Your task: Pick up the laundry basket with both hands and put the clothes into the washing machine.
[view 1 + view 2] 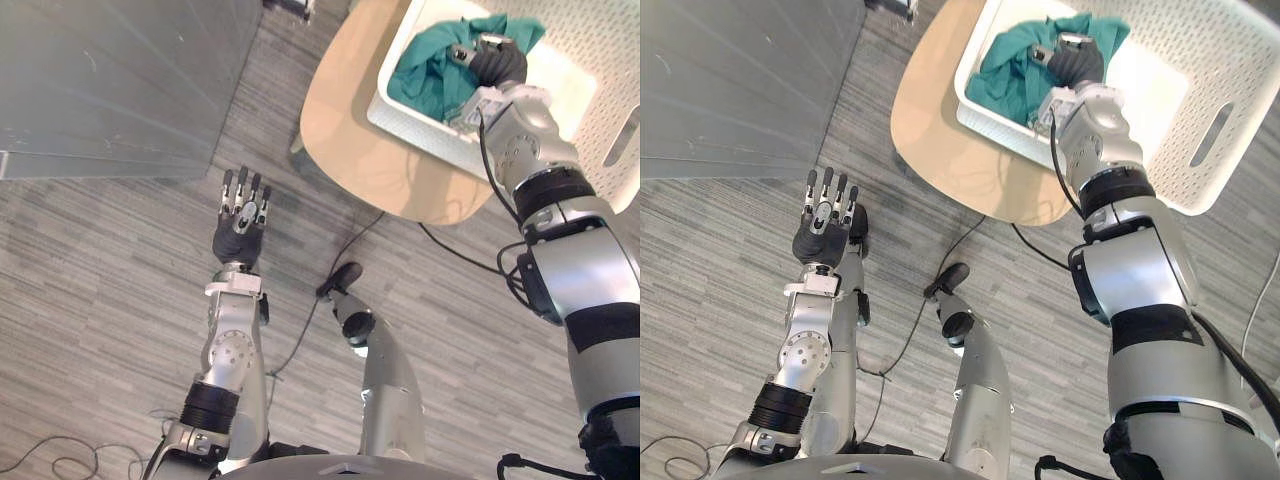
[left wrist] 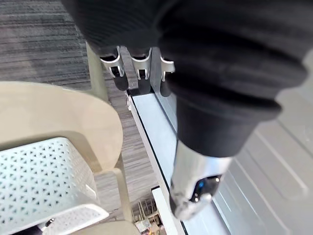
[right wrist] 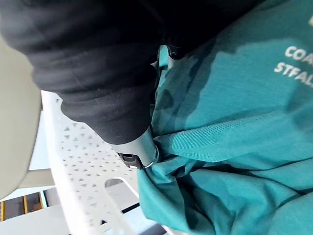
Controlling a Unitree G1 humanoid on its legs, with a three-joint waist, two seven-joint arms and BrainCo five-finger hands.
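Observation:
A white perforated laundry basket (image 1: 590,90) stands on a round beige table (image 1: 360,130) at the upper right. A teal garment (image 1: 430,70) lies bunched in its left end. My right hand (image 1: 497,62) is down inside the basket on top of the garment. In the right wrist view its thumb (image 3: 139,152) presses into bunched folds of the garment (image 3: 234,122), beside the basket wall (image 3: 83,161). My left hand (image 1: 240,225) hangs over the floor left of the table, apart from the basket, fingers straight and holding nothing.
A large grey flat-fronted unit (image 1: 110,80) fills the upper left, beside the table. Grey striped carpet (image 1: 90,300) lies between it and me. The left wrist view shows the table edge (image 2: 54,112) and a basket corner (image 2: 44,181).

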